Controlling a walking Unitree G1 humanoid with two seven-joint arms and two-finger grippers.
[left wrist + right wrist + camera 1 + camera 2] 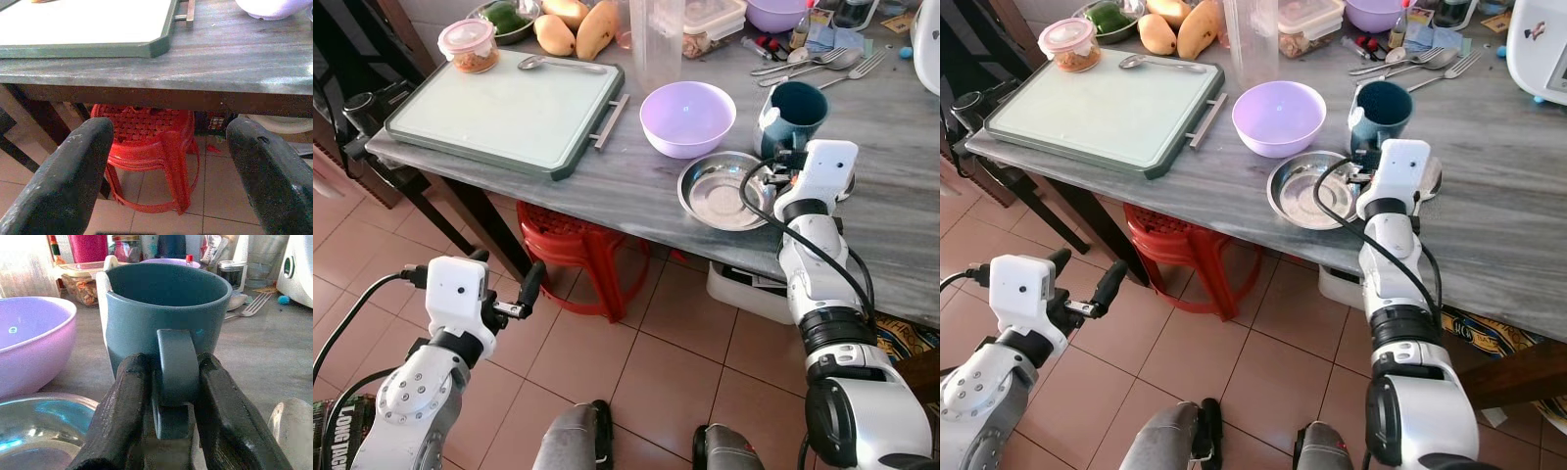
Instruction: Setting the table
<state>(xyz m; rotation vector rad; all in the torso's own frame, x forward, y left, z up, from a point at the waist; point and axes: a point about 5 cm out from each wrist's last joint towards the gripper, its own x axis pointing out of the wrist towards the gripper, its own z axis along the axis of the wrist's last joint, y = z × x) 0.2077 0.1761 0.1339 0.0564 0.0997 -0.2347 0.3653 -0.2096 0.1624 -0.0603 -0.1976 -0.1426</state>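
Right of centre you see the right gripper (168, 396) clamped on the handle of a dark teal mug (795, 113) standing upright on the table (636, 186). At lower left, the left gripper (509, 294) is spread empty.

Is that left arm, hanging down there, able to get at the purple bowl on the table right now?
Probably not: the left end effector hangs open in front of the table edge, well short of the purple bowl.

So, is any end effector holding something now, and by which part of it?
The right end effector holds the blue-green mug by its handle, one finger on each side. The left end effector is open and holds nothing.
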